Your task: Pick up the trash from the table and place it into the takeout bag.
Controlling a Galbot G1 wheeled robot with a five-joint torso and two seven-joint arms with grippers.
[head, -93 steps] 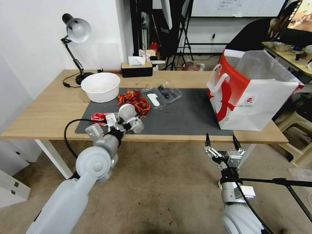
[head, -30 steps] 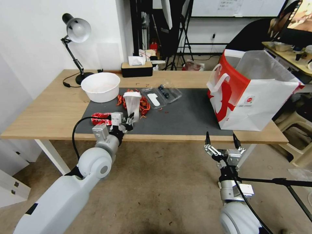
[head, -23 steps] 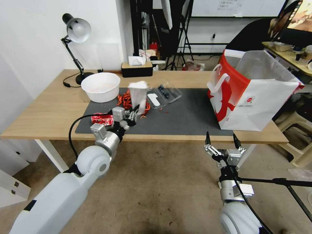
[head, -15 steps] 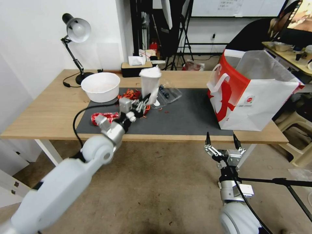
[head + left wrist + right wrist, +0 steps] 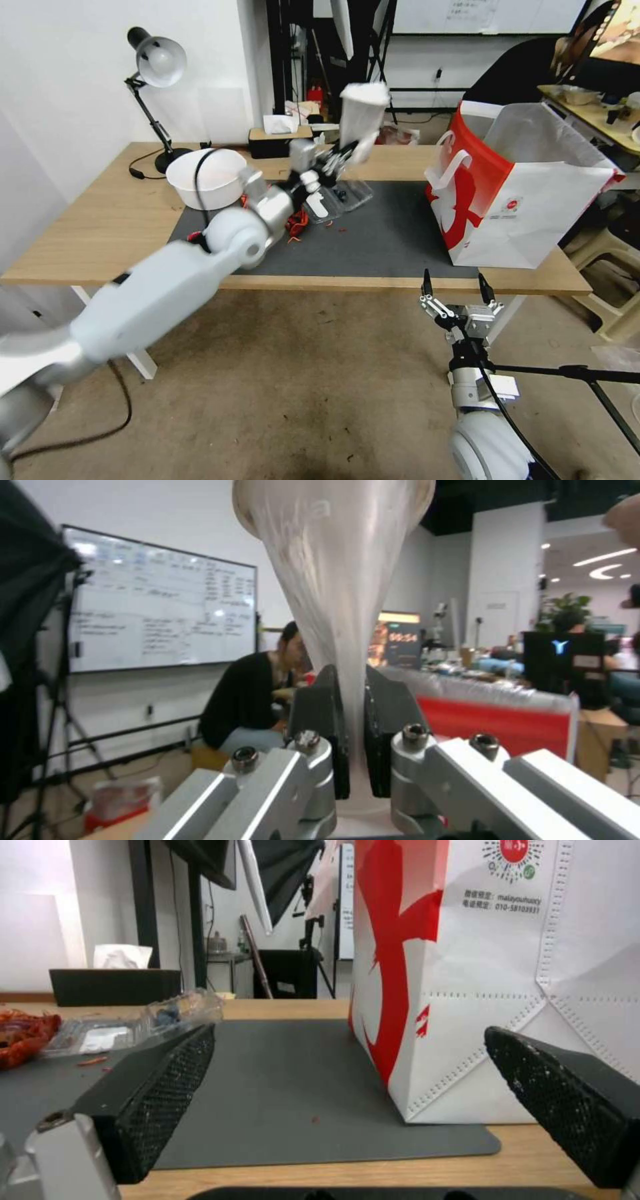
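Midway through carrying: left tool (image 5: 347,155) clamped on squashed plastic cup (image 5: 362,113), raised above tabletop (image 5: 107,227), short of bag (image 5: 533,193). Next: over the bag's mouth, then release. Right tool (image 5: 455,293) open, parked below the edge.

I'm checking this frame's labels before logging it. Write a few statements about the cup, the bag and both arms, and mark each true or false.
1. The left gripper has its jaws clamped on the clear plastic cup. True.
2. The cup is already inside the takeout bag. False: it is held in the air above the table, left of the bag.
3. The right gripper is open. True.
4. The right gripper hangs over the bag's opening. False: it sits low, in front of the table's near edge.
5. The bag lies flat on its side. False: it stands upright.
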